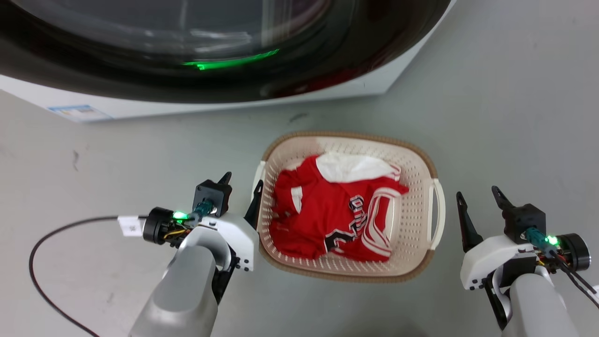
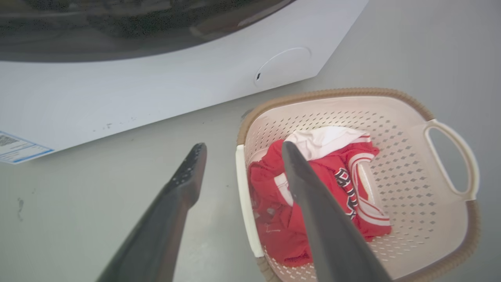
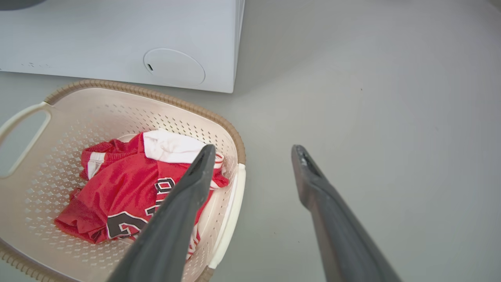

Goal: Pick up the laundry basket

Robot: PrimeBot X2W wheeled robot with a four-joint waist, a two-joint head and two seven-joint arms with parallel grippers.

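Head view shows my left gripper (image 1: 243,180) and right gripper (image 1: 477,192) both spread, empty, flanking the laundry basket (image 1: 346,135) on the floor (image 1: 514,93). I judge it light, stiff, slightly flexing; its white side handles (image 1: 439,210) are the holds.

A white washer (image 2: 156,86) spans 12 o'clock, green glint (image 1: 229,61) on its dark door (image 1: 140,47), sticker (image 1: 77,112) at 10, a round cap (image 2: 283,66) low on its front. At centre lies a crumpled red jersey (image 1: 318,220), white cloth (image 1: 351,168) at its 12. Grey floor (image 1: 514,117), scuff (image 1: 75,160) at 9.
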